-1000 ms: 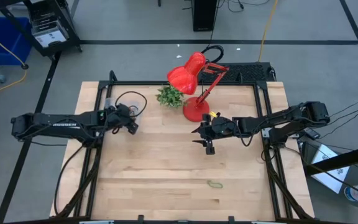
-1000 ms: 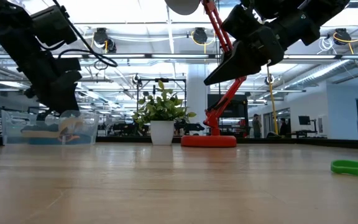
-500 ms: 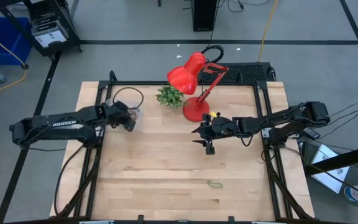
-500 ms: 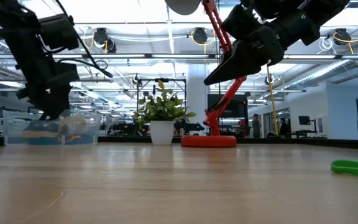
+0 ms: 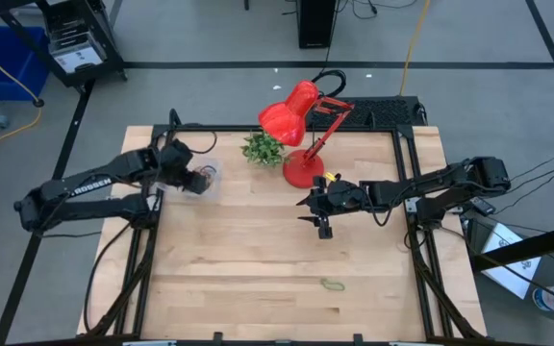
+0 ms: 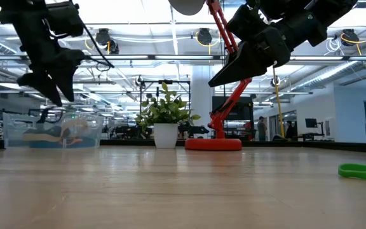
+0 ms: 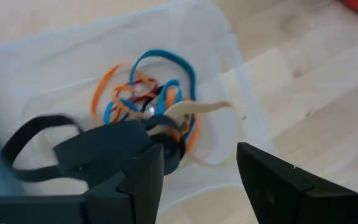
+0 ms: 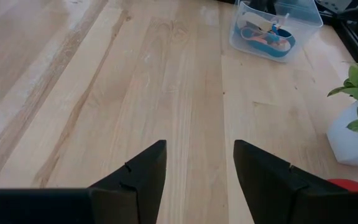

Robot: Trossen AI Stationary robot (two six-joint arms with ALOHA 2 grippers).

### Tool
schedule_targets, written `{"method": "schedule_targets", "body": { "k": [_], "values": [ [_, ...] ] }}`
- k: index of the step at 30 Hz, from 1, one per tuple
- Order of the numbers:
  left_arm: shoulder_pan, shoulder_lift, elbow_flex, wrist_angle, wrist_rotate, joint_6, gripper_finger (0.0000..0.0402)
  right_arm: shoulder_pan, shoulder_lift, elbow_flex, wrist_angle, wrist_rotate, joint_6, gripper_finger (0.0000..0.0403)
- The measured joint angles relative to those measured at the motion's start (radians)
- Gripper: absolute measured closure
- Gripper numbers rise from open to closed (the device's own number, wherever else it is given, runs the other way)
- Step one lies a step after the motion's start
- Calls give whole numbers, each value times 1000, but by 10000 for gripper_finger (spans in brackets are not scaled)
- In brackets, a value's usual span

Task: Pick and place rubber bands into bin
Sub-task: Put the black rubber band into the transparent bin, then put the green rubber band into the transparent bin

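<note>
The clear bin (image 5: 207,185) sits at the table's far left and holds blue, orange, black and pale rubber bands (image 7: 157,106). Above it hovers my left gripper (image 7: 201,180), open and pointing steeply down; the low view shows it (image 6: 54,95) above the bin's rim (image 6: 53,116). A black band (image 7: 23,146) lies beside one finger; whether they touch, I cannot tell. One green rubber band (image 5: 332,284) lies flat on the wood near the front edge, also in the low view (image 6: 363,171). My right gripper (image 5: 314,216) hangs open above the table's middle, nothing between its fingers (image 8: 197,180).
A red desk lamp (image 5: 301,125) and a small potted plant (image 5: 263,149) stand at the far edge between the arms. A black cable loop (image 5: 200,149) hangs from my left arm. Bare wood spreads over the near half of the table (image 5: 248,279).
My left gripper has risen out of the bin and swung toward the table's far edge, rolling as it went. It now stands above the bin's rim. The bands stay in the bin.
</note>
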State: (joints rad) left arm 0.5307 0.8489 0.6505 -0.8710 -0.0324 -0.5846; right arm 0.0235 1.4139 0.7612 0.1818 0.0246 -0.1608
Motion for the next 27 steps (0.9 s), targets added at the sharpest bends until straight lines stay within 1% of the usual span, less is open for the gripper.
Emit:
{"method": "schedule_targets", "body": {
  "k": [6,10,12,18,22,27],
  "values": [
    [37,2,0,-65,5,18,193,0,0,0,0,0,0,222],
    [39,2,0,-46,-49,139,195,0,0,0,0,0,6,222],
    [39,2,0,-15,-70,207,197,0,0,0,0,0,25,222],
    [29,2,0,130,-71,313,197,2,0,0,-4,0,44,222],
    [-7,2,0,236,-72,350,199,14,0,0,-18,0,18,222],
    [-76,2,0,316,-72,394,195,39,0,0,-46,0,-16,222]
  ]
}}
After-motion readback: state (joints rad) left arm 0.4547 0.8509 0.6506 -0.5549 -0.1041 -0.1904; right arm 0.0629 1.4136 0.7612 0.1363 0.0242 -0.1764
